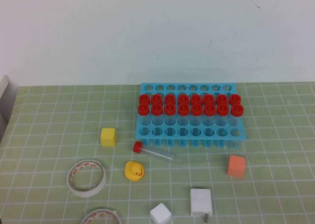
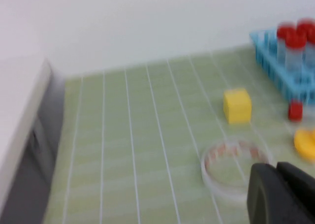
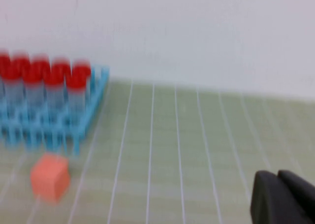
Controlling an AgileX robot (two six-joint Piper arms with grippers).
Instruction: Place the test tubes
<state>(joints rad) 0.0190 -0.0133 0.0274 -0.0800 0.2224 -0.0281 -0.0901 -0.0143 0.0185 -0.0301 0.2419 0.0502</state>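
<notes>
One clear red-capped test tube (image 1: 153,152) lies flat, long axis left-right, cap pointing left; sixteen capped tubes (image 1: 183,109) stand upright in the blue plastic rack (image 1: 189,142). Both pinched closed, the left tool (image 2: 276,172) hovers near-left and the right tool (image 3: 278,179) near-right.

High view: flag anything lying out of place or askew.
One test tube lies on its side on the mat in front of the blue rack, near the duck; the other tubes stand upright in it. The left gripper by the tape roll and the right gripper over bare mat, jaws shut, hold nothing.
</notes>
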